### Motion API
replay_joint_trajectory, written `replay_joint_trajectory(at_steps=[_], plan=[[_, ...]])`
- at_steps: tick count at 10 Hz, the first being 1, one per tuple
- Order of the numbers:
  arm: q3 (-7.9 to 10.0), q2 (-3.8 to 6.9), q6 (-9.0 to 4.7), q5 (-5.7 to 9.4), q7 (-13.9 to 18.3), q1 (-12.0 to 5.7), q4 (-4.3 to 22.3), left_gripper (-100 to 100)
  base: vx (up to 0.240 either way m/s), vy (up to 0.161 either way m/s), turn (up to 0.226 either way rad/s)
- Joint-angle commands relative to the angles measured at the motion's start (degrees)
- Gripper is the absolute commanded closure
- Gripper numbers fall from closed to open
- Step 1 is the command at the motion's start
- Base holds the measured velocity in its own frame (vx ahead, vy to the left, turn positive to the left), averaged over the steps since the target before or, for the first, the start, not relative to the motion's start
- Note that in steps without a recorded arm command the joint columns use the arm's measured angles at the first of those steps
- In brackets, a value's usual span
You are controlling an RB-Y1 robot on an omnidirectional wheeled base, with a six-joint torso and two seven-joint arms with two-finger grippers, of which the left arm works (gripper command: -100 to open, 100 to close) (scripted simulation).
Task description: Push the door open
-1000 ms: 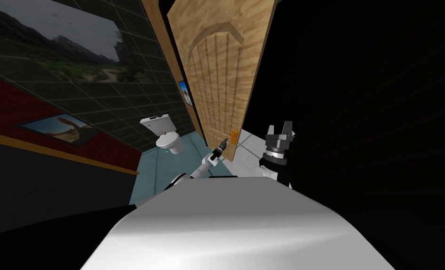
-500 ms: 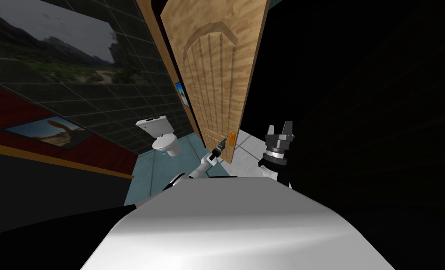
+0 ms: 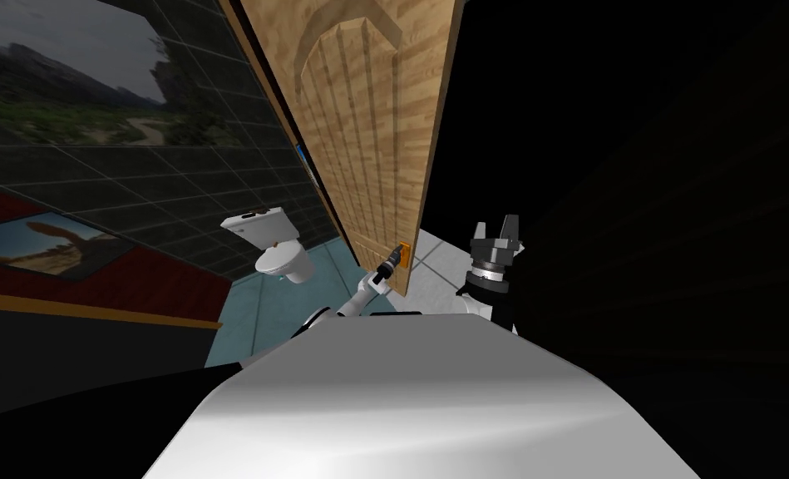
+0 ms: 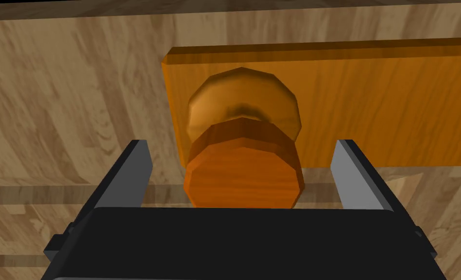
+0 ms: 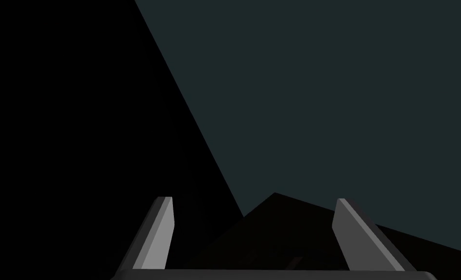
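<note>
Orange knob (image 4: pixel 244 177) sits between the spread left fingers (image 4: pixel 138 170), touching neither.

White toilet (image 3: pixel 274 249) against dark tiled wall (image 3: pixel 209 179)

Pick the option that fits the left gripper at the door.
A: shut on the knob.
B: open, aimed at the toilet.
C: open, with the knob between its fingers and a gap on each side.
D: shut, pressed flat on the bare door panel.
C: in the left wrist view the left gripper has its fingers wide apart, and the orange knob sits between them, touched by neither.
</note>
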Motion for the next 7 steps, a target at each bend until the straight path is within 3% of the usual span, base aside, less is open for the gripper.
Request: replay_joint_trajectory(at_steps=[1,2,7], plan=[[0.00,0.00,0.00,0.00,0.00,0.00,0.00,-100,0.063,-0.044,0.000],[0.00,0.00,0.00,0.00,0.00,0.00,0.00,100,-0.006,0.005,0.007],[0.00,0.00,0.00,0.00,0.00,0.00,0.00,100,-0.012,0.009,-0.001]])
